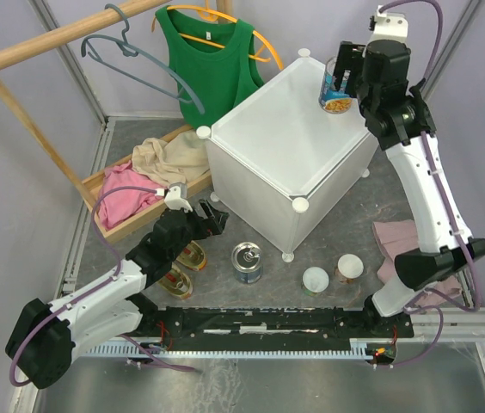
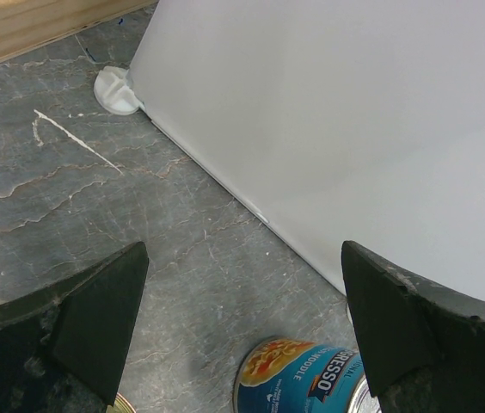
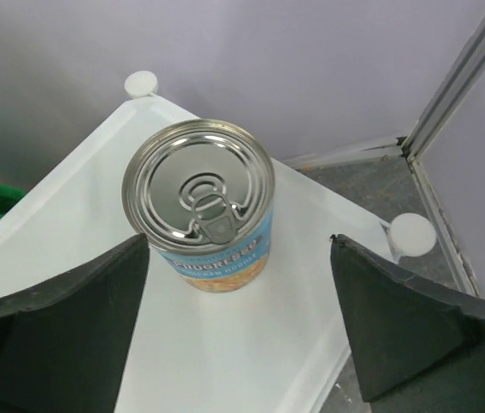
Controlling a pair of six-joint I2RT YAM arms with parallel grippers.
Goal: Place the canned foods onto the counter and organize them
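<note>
Nearest the arm bases, in the overhead view, five cans wait on the grey floor. Two small white-lidded cans (image 1: 316, 279) (image 1: 349, 267) stand side by side at about 5 o'clock from the counter (image 1: 260, 142). A tall blue-labelled can (image 1: 247, 261) stands upright at its 6 o'clock. Two oval gold tins (image 1: 193, 255) (image 1: 176, 282) lie at 7 o'clock, partly hidden under the left arm. The left gripper (image 2: 242, 301) hovers low beside the counter's near wall with its fingers spread wide and nothing between them; the tall can's label shows just below it in the wrist view. At 9 o'clock from the counter, a wooden tray (image 1: 118, 229) holds a crumpled pink garment (image 1: 126, 189) and a beige one (image 1: 169, 159). A pink cloth (image 1: 397, 241) lies on the floor at 4 o'clock. On the counter's flat top, near its 1 o'clock corner, the sixth can (image 3: 201, 202) stands upright, pull-tab lid up. The right gripper (image 3: 238, 249) has its fingers spread to either side of this can, with a clear gap on its right. Farthest back, at 11 o'clock, a green tank top (image 1: 208, 64) hangs on a hanger.
</note>
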